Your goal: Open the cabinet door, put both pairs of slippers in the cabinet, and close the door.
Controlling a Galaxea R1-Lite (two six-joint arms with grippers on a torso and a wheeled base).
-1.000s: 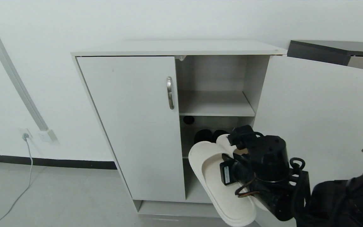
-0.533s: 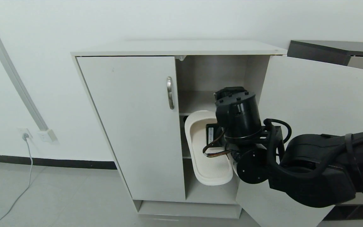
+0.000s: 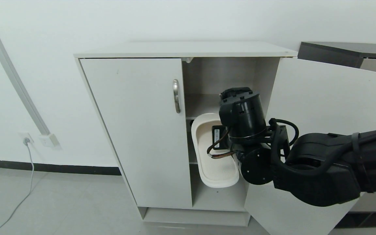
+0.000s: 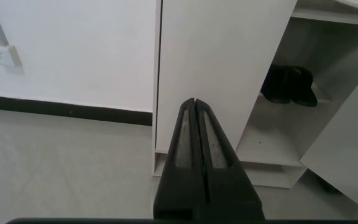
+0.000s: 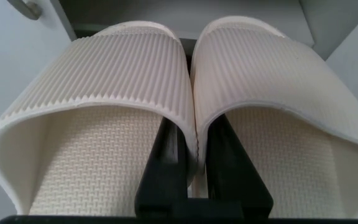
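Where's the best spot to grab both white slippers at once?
Pinch the two inner side walls of the white slippers, where they sit side by side and touch: the thin walls press into one ridge, so one pinch holds both. Come from the heel end, one finger in each footbed, as the right end effector does now.

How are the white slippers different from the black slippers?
The white slippers are pale cream, but the black slippers are dark. The right gripper pinches the white slippers together and holds them tilted in the air at the cabinet opening. The black slippers rest on a shelf inside, and nothing holds them. What they share: each is a pair, with its two slippers side by side.
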